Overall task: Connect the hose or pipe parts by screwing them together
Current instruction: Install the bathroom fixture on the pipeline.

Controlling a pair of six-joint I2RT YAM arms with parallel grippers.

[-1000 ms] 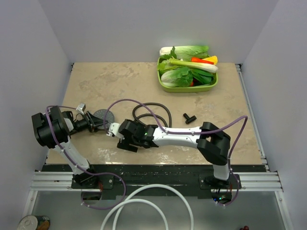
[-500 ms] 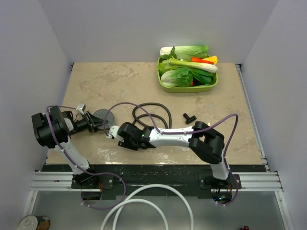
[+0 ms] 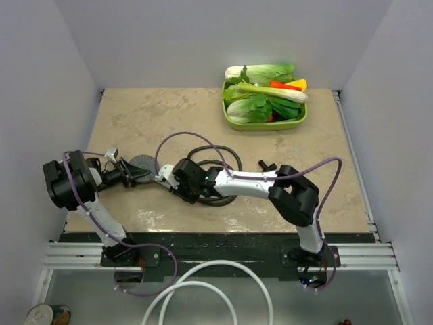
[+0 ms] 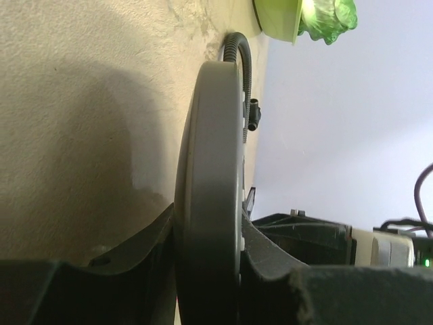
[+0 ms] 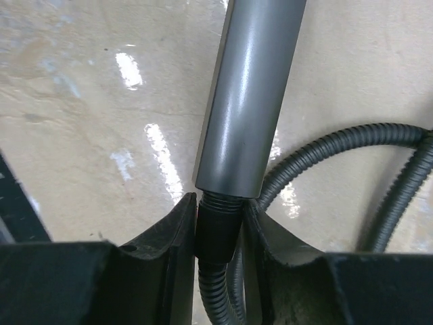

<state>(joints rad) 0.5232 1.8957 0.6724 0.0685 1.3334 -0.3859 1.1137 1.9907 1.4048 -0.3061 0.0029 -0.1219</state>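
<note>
The dark grey shower head (image 3: pixel 143 164) hangs over the table's left side, and my left gripper (image 3: pixel 133 173) is shut on its round disc. In the left wrist view the disc (image 4: pixel 210 169) stands edge-on, pinched between both jaws. Its handle (image 5: pixel 252 95) runs toward my right gripper (image 3: pixel 167 178). The right gripper (image 5: pixel 218 211) is shut on the black threaded nut (image 5: pixel 218 230) at the end of the black hose (image 3: pixel 218 177), right at the handle's open end, with a few threads still showing. The hose (image 5: pixel 338 145) lies coiled on the table. The small T-shaped fitting (image 3: pixel 266 166) lies to the right of the coil.
A green tray (image 3: pixel 302 119) of vegetables stands at the back right. A thick white hose (image 3: pixel 203 288) loops below the table's front rail, and a tin can (image 3: pixel 47 315) sits at the bottom left. Purple cables run along both arms.
The right gripper has moved down a little at the handle's end and shut on the hose nut. The hose coil stayed about where it was. The left arm kept holding the disc.
</note>
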